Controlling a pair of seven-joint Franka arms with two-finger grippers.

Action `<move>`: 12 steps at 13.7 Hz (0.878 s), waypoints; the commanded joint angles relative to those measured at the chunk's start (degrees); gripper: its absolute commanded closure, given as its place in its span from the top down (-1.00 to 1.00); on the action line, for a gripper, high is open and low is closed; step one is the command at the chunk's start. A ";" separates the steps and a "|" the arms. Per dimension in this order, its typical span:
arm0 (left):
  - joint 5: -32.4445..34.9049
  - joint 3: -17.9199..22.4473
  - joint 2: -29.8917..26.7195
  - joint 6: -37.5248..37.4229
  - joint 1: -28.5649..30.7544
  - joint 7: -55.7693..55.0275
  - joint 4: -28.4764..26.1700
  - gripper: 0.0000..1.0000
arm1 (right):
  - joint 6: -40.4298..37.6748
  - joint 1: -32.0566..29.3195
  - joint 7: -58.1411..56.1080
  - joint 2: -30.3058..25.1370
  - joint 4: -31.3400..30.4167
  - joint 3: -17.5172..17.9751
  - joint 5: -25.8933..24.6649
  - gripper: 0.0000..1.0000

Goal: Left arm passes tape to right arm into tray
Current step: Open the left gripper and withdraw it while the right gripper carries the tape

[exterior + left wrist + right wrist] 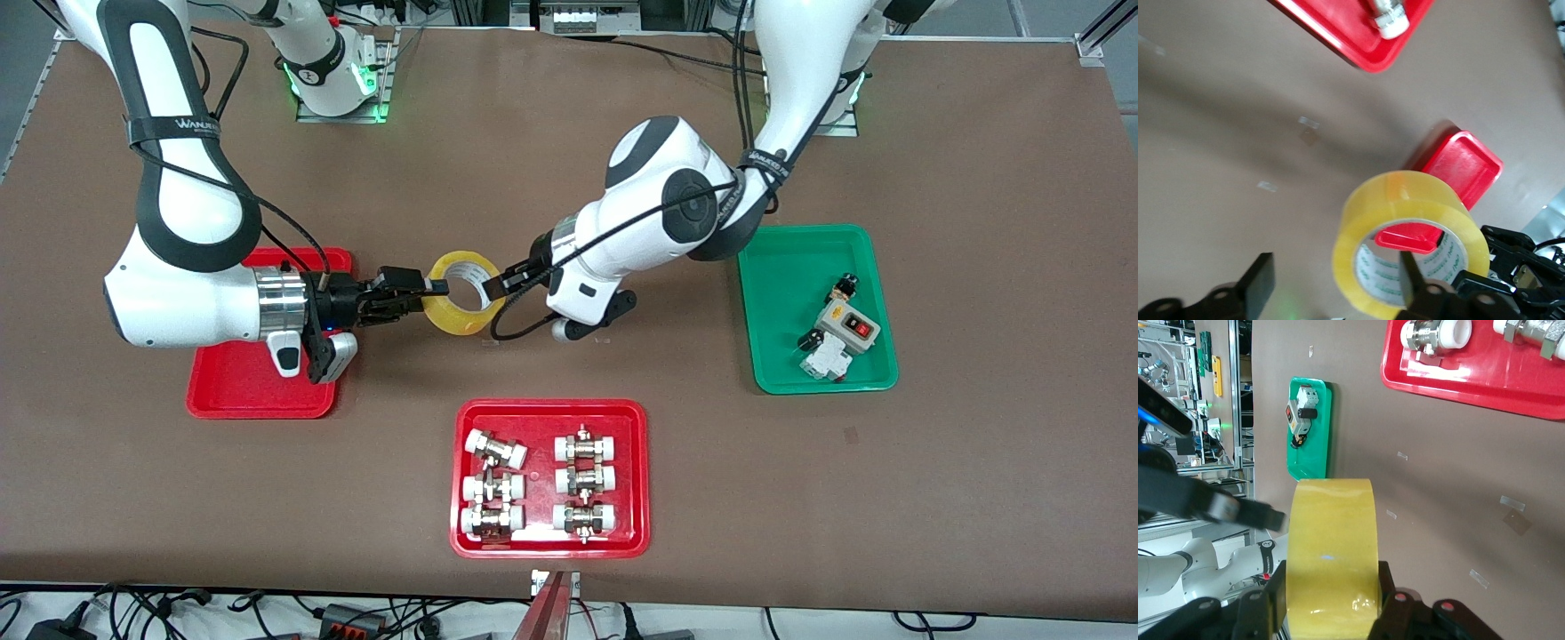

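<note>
The right gripper (pixel 433 286) fingers clamp the tape (pixel 464 292) above the counter (pixel 569 160); the left gripper (pixel 498 283), at its 3 o'clock, has fingers apart.

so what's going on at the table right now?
Mid-handover. The right gripper is shut on the tape, holding it up over the bare table beside the plain red tray. The left gripper has its jaws open at the roll's rim, one finger inside the hole. The tape isn't in the tray yet.
</note>
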 commanded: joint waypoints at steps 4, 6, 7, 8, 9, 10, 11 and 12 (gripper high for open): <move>2.93 0.66 -9.30 -21.28 12.12 9.89 -0.57 1.00 | -0.06 -0.14 -1.29 0.28 0.81 -0.18 -0.36 -0.40; 3.20 0.66 -10.10 -27.25 17.22 16.56 -0.39 1.00 | 0.65 -1.19 -1.12 1.68 0.72 -0.70 -2.63 -0.41; 5.90 0.75 -10.80 -31.37 18.72 20.43 -0.13 1.00 | 0.82 -2.50 -0.86 1.86 0.72 -0.79 -4.13 -0.41; 10.71 0.06 -12.37 -34.72 20.13 23.25 -0.04 1.00 | 0.83 -4.25 -0.85 2.82 0.72 -0.79 -4.58 -0.41; 15.55 0.14 -14.22 -37.54 20.49 25.89 -0.13 1.00 | 0.83 -6.19 -0.68 3.44 0.72 -0.79 -4.67 -0.41; 19.94 0.57 -16.24 -40.35 20.49 29.14 -0.56 1.00 | 0.74 -8.47 -0.50 3.97 0.63 -0.79 -4.67 -0.41; 23.64 0.75 -17.04 -42.90 20.84 32.65 -0.83 1.00 | 0.74 -11.01 -0.59 4.67 0.55 -0.79 -4.76 -0.41; 24.99 0.84 -17.14 -43.28 21.72 36.51 -0.83 1.00 | 0.56 -13.30 -0.85 5.37 0.54 -0.79 -5.11 -0.41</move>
